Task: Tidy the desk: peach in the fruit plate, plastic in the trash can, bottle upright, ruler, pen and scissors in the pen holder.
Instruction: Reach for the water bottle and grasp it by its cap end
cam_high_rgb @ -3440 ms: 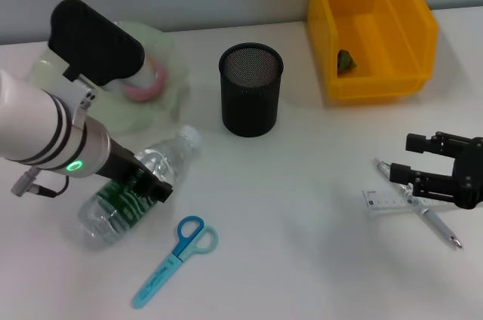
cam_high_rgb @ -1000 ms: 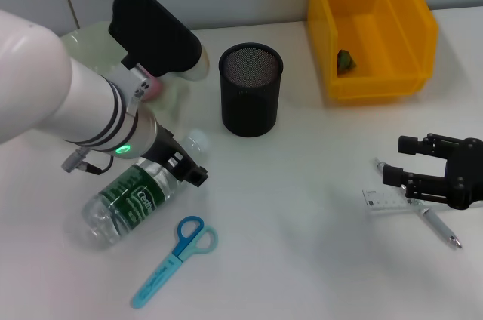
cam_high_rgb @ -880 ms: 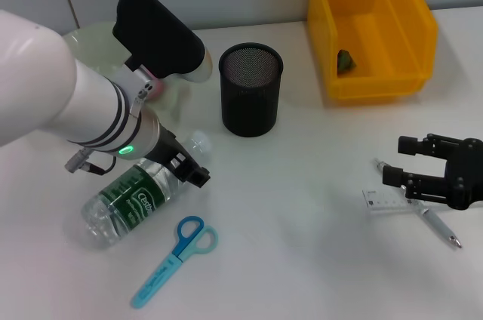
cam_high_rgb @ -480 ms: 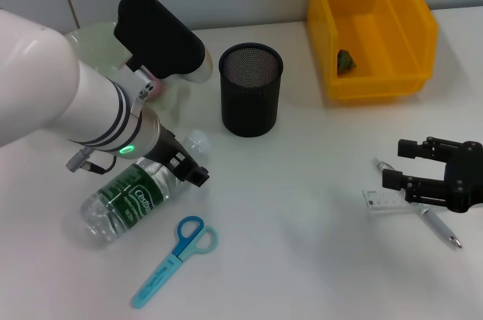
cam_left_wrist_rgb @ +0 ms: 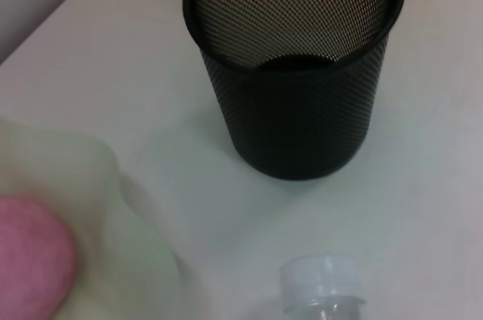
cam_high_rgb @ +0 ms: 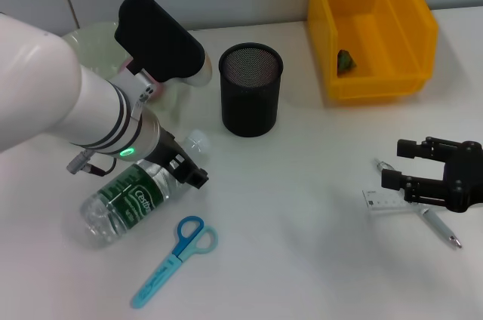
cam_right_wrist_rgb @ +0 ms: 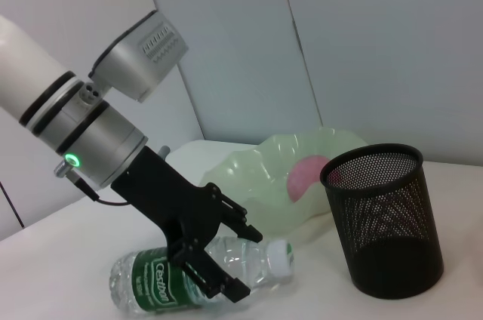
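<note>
The clear bottle [cam_high_rgb: 132,201] with a green label lies on its side, its white cap [cam_left_wrist_rgb: 321,278] pointing toward the black mesh pen holder [cam_high_rgb: 250,90]. My left gripper [cam_high_rgb: 187,170] is open and straddles the bottle's shoulder [cam_right_wrist_rgb: 226,260]. The blue scissors [cam_high_rgb: 175,260] lie in front of the bottle. My right gripper [cam_high_rgb: 400,163] hovers open over the ruler [cam_high_rgb: 386,201] and the pen [cam_high_rgb: 438,226]. The pink peach [cam_right_wrist_rgb: 306,173] rests in the pale green fruit plate [cam_right_wrist_rgb: 256,173]. A scrap of plastic [cam_high_rgb: 346,60] sits in the yellow bin [cam_high_rgb: 411,41].
The pen holder [cam_left_wrist_rgb: 294,93] stands a short way beyond the bottle cap, with the fruit plate [cam_high_rgb: 87,37] at the back left partly behind my left arm. The yellow bin stands at the back right.
Since the oldest frame my left gripper has shifted from the bottle's middle to its shoulder, and the bottle rolled so its label faces up. My right gripper has edged left.
</note>
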You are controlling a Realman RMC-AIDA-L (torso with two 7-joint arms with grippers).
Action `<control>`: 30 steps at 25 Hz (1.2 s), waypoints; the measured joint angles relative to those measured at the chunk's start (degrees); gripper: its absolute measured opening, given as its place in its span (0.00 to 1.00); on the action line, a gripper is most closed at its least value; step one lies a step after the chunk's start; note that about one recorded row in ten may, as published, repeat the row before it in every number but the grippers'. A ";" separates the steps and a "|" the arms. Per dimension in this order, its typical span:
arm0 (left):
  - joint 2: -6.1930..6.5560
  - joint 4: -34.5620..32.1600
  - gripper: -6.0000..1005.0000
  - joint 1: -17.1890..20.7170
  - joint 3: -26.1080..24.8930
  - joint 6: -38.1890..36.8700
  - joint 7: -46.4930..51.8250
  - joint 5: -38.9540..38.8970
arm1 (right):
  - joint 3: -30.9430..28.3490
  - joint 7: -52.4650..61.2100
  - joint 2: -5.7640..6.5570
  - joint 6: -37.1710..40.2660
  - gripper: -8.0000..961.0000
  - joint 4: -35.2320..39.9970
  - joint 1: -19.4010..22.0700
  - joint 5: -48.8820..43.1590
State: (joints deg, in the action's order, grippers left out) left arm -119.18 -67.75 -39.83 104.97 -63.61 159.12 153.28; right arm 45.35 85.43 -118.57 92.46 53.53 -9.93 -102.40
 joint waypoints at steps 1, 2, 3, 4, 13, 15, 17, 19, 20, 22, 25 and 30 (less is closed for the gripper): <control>0.00 0.20 0.83 -0.07 0.15 0.02 -0.02 0.00 | 0.00 0.00 0.00 0.00 0.77 0.00 0.00 0.00; 0.00 0.66 0.83 -0.29 0.30 0.08 -0.03 0.00 | 0.00 0.00 0.00 0.00 0.77 0.00 0.00 0.00; 0.00 0.96 0.83 -0.42 0.35 0.09 -0.04 0.00 | 0.00 0.00 0.00 -0.01 0.77 0.00 -0.01 0.00; 0.00 1.33 0.83 -0.59 0.35 0.10 -0.04 -0.01 | 0.00 0.00 0.00 -0.01 0.77 -0.01 -0.10 0.00; 0.00 1.79 0.75 -0.84 0.35 0.24 -0.04 -0.01 | 0.00 0.00 0.00 0.00 0.77 -0.26 -0.18 0.00; 0.00 1.99 0.73 -0.98 0.80 0.60 -0.10 0.02 | 0.00 0.00 0.00 0.00 0.77 -0.27 -0.17 0.00; 0.00 2.01 0.72 -1.03 0.98 0.66 -0.11 0.02 | 0.00 0.00 0.00 0.00 0.77 -0.27 -0.18 0.00; 0.00 2.01 0.72 -1.28 1.73 0.70 -0.27 0.02 | 0.00 0.00 0.00 0.00 0.77 -0.27 -0.18 0.00; 0.00 2.01 0.72 -1.28 1.73 0.70 -0.27 0.02 | 0.00 0.00 0.00 0.00 0.77 -0.27 -0.18 0.00; 0.00 2.01 0.71 -1.39 2.00 0.63 -0.61 0.01 | 0.00 0.00 0.00 0.00 0.77 -0.27 -0.17 0.00; 0.00 1.86 0.70 -1.45 2.38 0.61 -0.99 0.03 | 0.00 0.00 0.01 0.01 0.77 -0.30 -0.17 0.00; 0.00 1.78 0.65 -1.55 2.37 0.71 -1.40 0.04 | 0.00 0.00 0.07 0.00 0.77 -0.82 -0.22 0.01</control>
State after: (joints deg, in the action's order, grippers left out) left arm -119.18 -65.97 -41.38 107.33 -62.90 157.71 153.33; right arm 45.35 85.43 -118.49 92.46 52.70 -10.16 -102.39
